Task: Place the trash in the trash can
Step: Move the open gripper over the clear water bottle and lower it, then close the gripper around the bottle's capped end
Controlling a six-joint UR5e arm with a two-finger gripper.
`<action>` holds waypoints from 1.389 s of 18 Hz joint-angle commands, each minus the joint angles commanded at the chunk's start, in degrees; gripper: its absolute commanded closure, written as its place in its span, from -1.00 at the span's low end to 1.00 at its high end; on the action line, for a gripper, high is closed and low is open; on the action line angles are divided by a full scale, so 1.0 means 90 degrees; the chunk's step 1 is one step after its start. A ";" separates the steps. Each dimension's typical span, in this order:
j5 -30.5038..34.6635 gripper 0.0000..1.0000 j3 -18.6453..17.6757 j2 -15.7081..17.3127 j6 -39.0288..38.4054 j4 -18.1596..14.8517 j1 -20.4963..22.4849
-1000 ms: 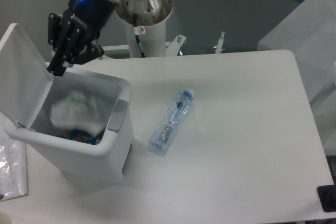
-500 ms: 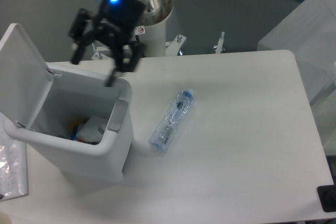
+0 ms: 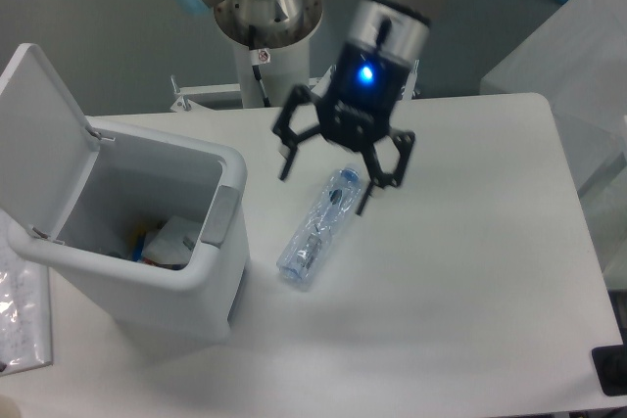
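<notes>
A crushed clear plastic bottle (image 3: pixel 318 227) with a blue cap lies on the white table, slanting from upper right to lower left. My gripper (image 3: pixel 325 191) hangs open high above the bottle's cap end, holding nothing. The trash can (image 3: pixel 137 271), a white bin with its lid swung up at the left, stands at the table's left. Inside it lies a crumpled white wrapper (image 3: pixel 176 240) beside some orange and blue scraps.
The arm's grey base column (image 3: pixel 266 26) rises behind the table's far edge. A clear plastic sheet (image 3: pixel 22 315) lies at the left edge beside the bin. A translucent box (image 3: pixel 578 75) stands off the table to the right.
My gripper has swung right from above the open bin to above the bottle's cap end. The wrapper that was falling into the bin a second ago now lies at its bottom.
</notes>
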 joint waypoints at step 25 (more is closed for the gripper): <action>0.3272 -0.98 -0.0304 -0.1348 0.0342 -0.0440 -0.1406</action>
